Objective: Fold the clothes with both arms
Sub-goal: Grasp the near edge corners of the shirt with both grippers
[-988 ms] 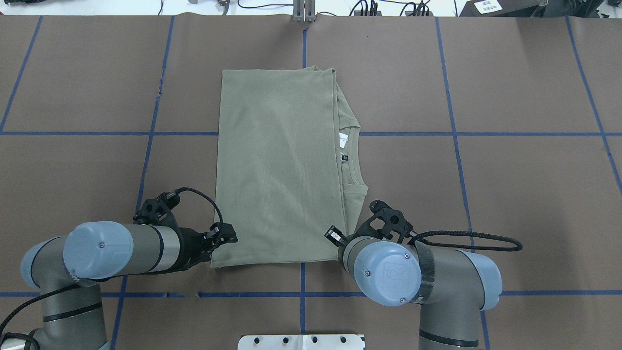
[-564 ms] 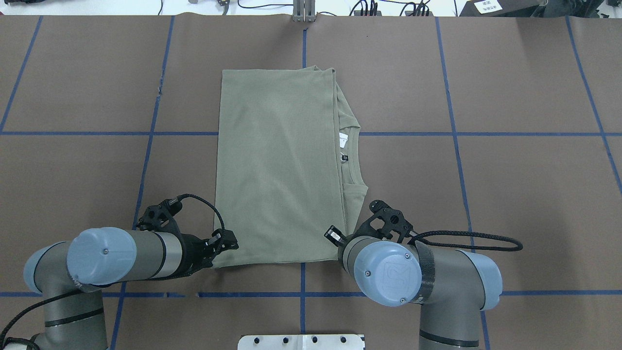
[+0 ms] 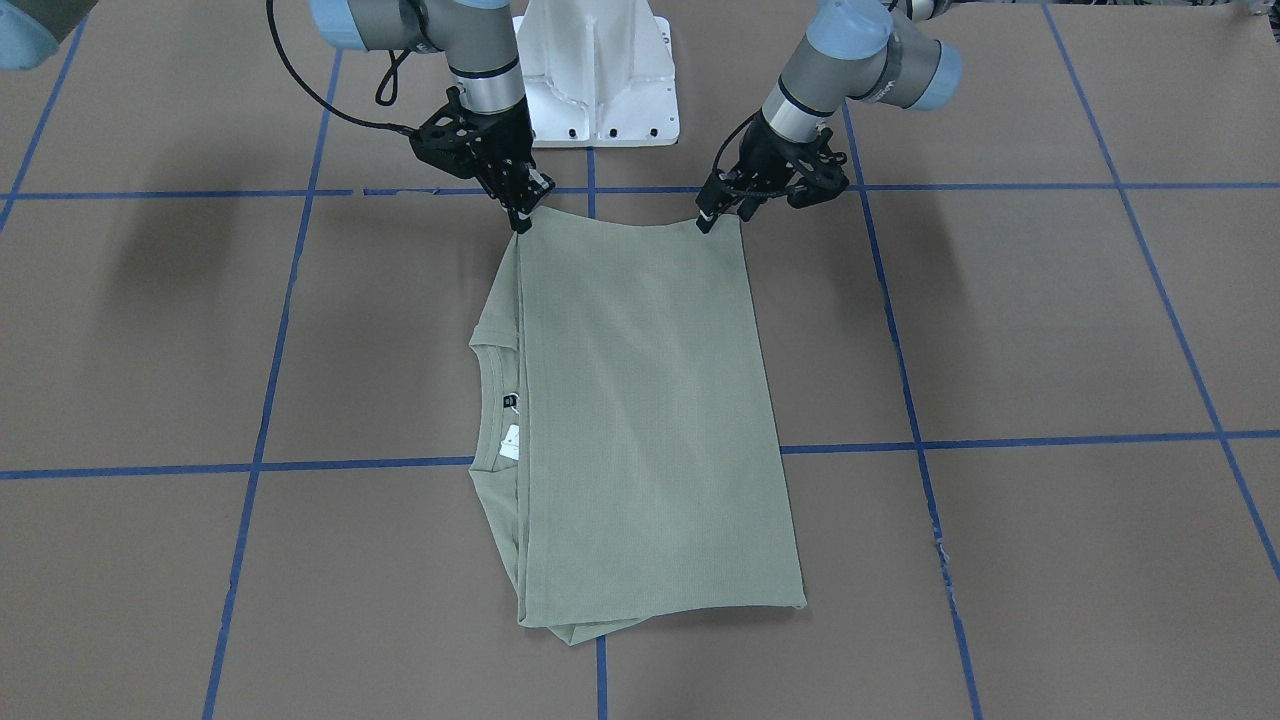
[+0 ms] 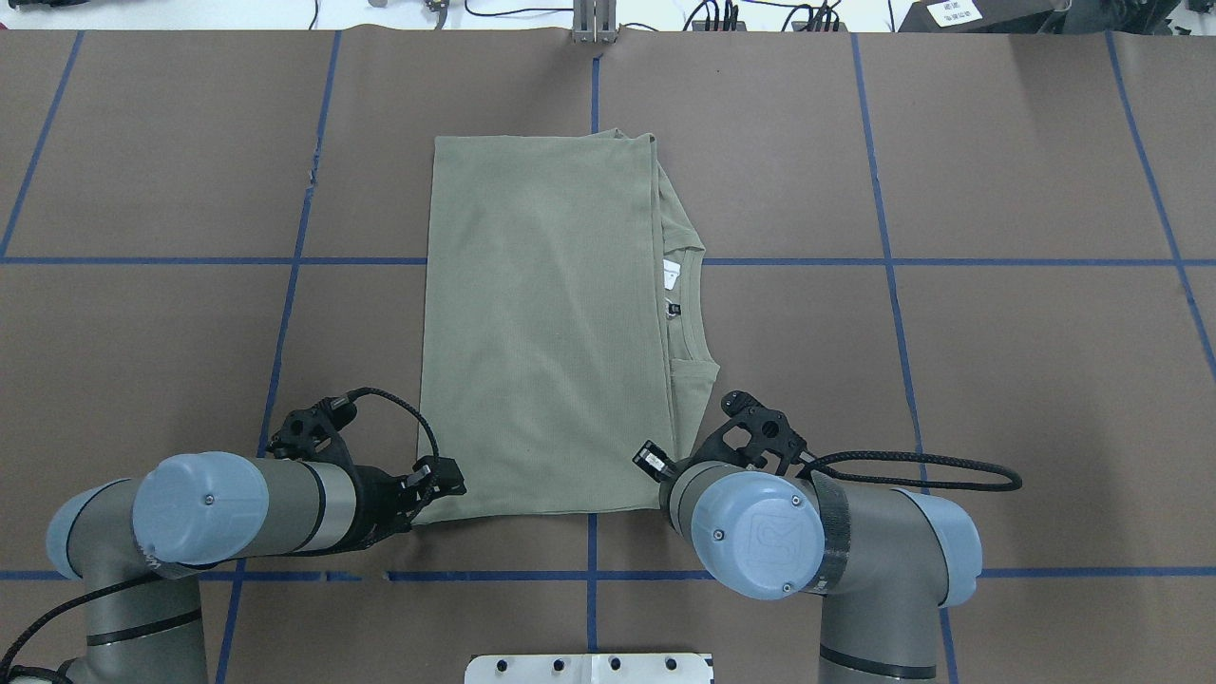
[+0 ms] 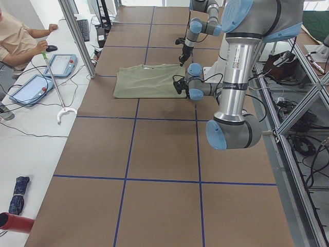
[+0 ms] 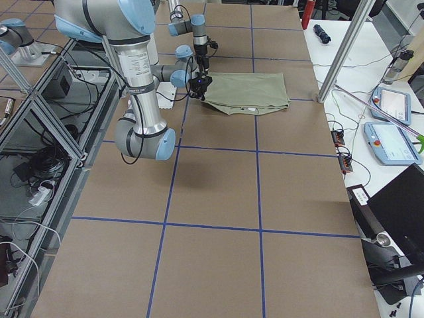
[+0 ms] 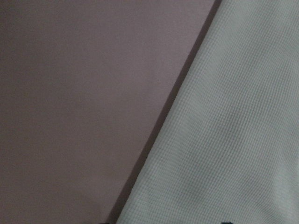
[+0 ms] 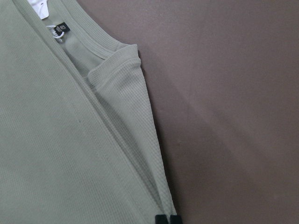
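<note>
1. The bench (image 4: 997,380) carries a brown cover marked with a blue tape grid.

2. The left arm (image 4: 237,503) and the right arm (image 4: 855,541) both enter over the robot-side edge of the bench. Each reaches to one of the two nearest corners of the shirt.

3. The shirt (image 4: 541,332) is sage green and lies flat at the centre of the bench, folded lengthwise into a long rectangle. One short edge faces the robot-side edge of the bench, the other the far edge. The collar (image 4: 692,304) shows beyond the folded panel on the robot's right.

4. The left gripper (image 3: 705,222) sits at the shirt corner on the robot's left. Its jaws stand wide. The left wrist view shows only two dark slivers at its lower border, well apart, with the cloth edge and bare bench between them. Whether they touch the cloth cannot be told.

5. The right gripper (image 3: 522,222) sits at the corner on the robot's right. Its jaws are narrow and pinch the layered shirt edge. The right wrist view shows two black fingertips (image 8: 161,219) side by side on the fabric.

6. In the overhead view the wrists cover both sets of jaws. The front-facing view exposes them and shows the short edge between them dipping in a shallow curve.

7. A white hang tag (image 4: 671,274) and a small black label (image 8: 60,29) lie inside the collar.
</note>
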